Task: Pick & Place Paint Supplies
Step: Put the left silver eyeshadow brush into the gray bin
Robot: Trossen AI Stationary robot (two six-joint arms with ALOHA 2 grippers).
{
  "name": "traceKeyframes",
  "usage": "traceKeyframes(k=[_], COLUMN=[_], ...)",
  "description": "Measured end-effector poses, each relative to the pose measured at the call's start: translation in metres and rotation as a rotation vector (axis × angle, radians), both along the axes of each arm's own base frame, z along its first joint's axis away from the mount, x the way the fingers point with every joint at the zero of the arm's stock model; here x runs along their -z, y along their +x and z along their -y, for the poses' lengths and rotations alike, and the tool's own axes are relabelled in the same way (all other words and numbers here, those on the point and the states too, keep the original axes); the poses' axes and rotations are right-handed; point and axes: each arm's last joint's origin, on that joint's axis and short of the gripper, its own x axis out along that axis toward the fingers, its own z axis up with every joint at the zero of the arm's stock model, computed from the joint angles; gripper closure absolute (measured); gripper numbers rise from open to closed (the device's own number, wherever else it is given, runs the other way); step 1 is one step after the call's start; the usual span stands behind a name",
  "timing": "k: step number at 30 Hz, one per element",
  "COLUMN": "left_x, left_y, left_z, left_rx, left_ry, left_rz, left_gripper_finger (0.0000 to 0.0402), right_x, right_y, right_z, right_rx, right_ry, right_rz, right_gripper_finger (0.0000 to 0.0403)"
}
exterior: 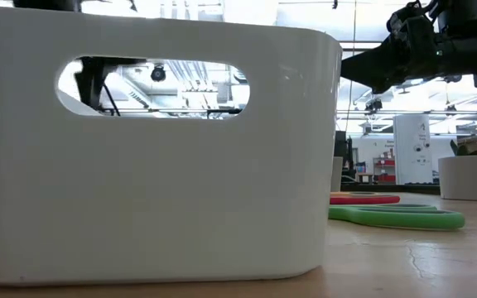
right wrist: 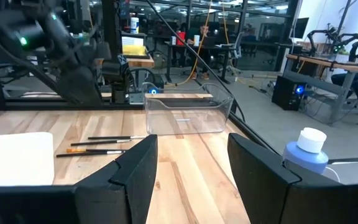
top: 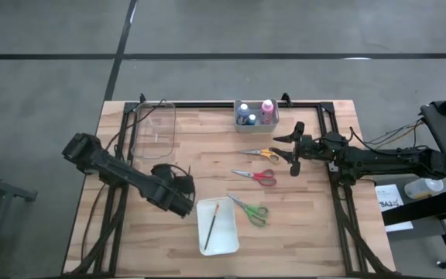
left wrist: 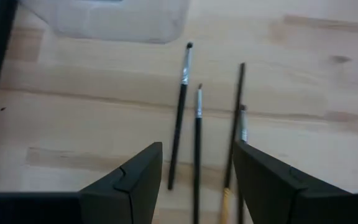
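Note:
Several thin dark brushes lie flat on the wood, one with a yellow handle. My left gripper hangs open above them, a finger on either side, touching none. Another brush lies in the white tray. The orange scissors, red scissors and green scissors lie flat at mid-table. A pink bottle and a blue bottle stand in a small grey bin. My right gripper is open above the table, right of the orange scissors.
A clear plastic container stands at the far left of the table, beyond the brushes. The white tray's wall fills most of the low view, with the green scissors to its right. A white-capped blue bottle shows beside my right gripper.

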Motion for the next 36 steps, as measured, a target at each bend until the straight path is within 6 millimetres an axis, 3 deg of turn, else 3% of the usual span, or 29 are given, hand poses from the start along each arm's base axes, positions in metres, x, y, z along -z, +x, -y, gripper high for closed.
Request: traceKeyframes(k=[8,13,22,36], left_x=[0.053,0.073,0.084,0.099], left_y=[-0.014,-0.023,-0.021,-0.020], left_z=[-0.011,-0.020,-0.030,-0.033], left_rx=[0.009,0.001,0.072,0.036], left_ry=[-0.011,-0.005,0.021,0.072], left_rz=[0.010,0.018,0.012,-0.029], left_gripper_finger=[0.0194,0.0194,0.0194,0.0194], right_x=[0.000,0.000,0.000,0.000], right_y=[0.000,0.000,0.000,0.000], right_z=[0.000,0.000,0.000,0.000], right_rx=[0.000,0.000,0.000,0.000], right_ry=[0.000,0.000,0.000,0.000], right_rz=[0.000,0.000,0.000,0.000], right_gripper_finger=[0.0209,0.0209,0.0209,0.0209])
